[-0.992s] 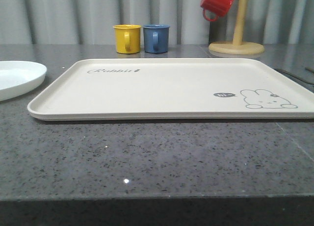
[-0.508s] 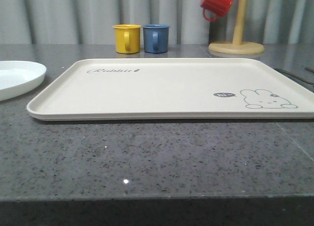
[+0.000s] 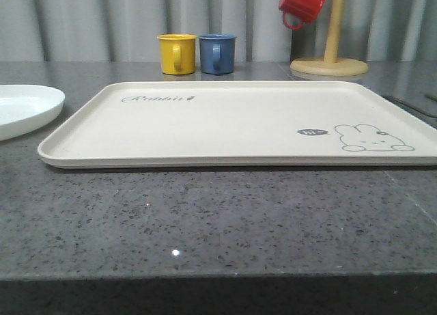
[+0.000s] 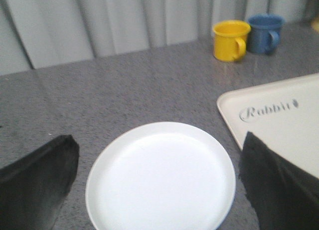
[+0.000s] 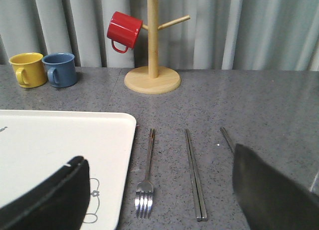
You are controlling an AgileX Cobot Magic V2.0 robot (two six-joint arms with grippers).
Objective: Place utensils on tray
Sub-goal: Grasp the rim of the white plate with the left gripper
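The tray (image 3: pixel 232 120) lies flat across the middle of the front view, bare, with its cursive print at upper left and the rabbit drawing at lower right. A white plate (image 3: pixel 24 108) sits at the left edge of that frame, near the tray's left rim but apart from it. Behind the tray stand a yellow mug (image 3: pixel 177 53) and a blue mug (image 3: pixel 217 52) side by side, and at upper right a wooden mug tree (image 3: pixel 330 55) carries a red mug (image 3: pixel 302 4).

In the right wrist view the fork (image 5: pixel 147 177), chopsticks (image 5: pixel 194 172) and spoon (image 5: pixel 227 138) lie on the grey counter (image 5: pixel 239 103) just beside the tray's edge, roughly parallel, fork nearest the tray; the spoon's bowl is hidden behind a finger. The right gripper (image 5: pixel 159 202) has its fingers spread wide, holding nothing.

In the left wrist view the left gripper (image 4: pixel 159 190) is likewise spread wide above the plate, holding nothing.
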